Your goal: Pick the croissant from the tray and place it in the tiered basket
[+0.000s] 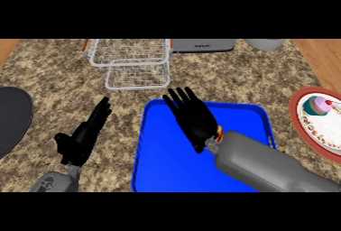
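Right hand lies flat over the blue tray, its fingers straight and spread, pointing toward the tray's far edge, with the fingertips reaching just past that edge onto the counter. It holds nothing that can be seen. Its grey forearm comes in from the tray's near right corner and covers much of the tray's right side. A small orange-brown sliver shows at the wrist, just where hand meets forearm; it may be the croissant, but most of it is hidden and I cannot tell for sure.

Left hand rests on the counter just beside the tray's left edge, fingers straight and open, holding nothing.

Beyond the tray's far edge stands the wire tiered basket, both tiers bare as far as shows. A grey appliance sits at the counter's far edge beside it. A red-rimmed plate with a cake is at the counter's right edge, and a dark round object at the left edge.
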Motion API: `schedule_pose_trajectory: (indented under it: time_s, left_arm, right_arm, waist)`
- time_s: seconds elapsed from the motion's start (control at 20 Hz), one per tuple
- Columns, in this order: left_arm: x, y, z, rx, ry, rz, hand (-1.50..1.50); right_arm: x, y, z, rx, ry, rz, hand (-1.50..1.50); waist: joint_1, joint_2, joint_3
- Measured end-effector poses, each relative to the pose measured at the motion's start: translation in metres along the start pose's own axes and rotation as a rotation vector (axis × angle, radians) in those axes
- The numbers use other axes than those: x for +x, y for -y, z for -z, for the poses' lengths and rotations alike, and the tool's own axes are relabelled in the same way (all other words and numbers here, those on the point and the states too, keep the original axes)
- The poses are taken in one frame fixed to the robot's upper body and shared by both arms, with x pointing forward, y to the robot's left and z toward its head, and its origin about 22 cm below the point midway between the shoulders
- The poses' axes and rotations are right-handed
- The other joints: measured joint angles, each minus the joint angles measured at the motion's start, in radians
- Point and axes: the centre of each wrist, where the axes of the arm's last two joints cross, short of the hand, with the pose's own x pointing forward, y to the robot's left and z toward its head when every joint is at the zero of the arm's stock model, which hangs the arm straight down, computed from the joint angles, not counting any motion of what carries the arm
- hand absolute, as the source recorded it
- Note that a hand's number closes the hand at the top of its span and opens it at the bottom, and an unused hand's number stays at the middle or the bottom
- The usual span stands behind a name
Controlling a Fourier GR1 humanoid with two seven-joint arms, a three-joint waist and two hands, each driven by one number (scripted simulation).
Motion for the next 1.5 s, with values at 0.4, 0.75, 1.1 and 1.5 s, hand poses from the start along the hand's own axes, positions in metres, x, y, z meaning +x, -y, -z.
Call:
schedule_pose_trajectory:
  time_s: [0.4, 0.75, 1.1, 1.5]
  left_arm:
    - [0.003, 0.0, 0.002, -0.002, 0.019, -0.001, 0.0]
    - [0.006, 0.005, 0.007, -0.015, 0.035, 0.0, 0.0]
    - [0.005, 0.006, 0.004, -0.022, 0.041, -0.002, 0.0]
    - [0.003, 0.008, 0.009, -0.034, 0.05, 0.004, 0.0]
  right_arm:
    - [0.073, 0.033, -0.031, 0.168, -0.108, -0.218, -1.5]
    - [0.087, 0.039, -0.062, 0.12, -0.131, -0.206, -1.5]
    - [0.072, 0.019, -0.061, 0.121, -0.244, -0.286, -1.5]
    - [0.052, 0.001, -0.056, 0.163, -0.322, -0.288, -1.5]
  waist:
    - [0.005, 0.017, 0.006]
    - [0.022, 0.032, 0.009]
    - [0.033, 0.036, 0.01]
    - [0.041, 0.042, 0.011]
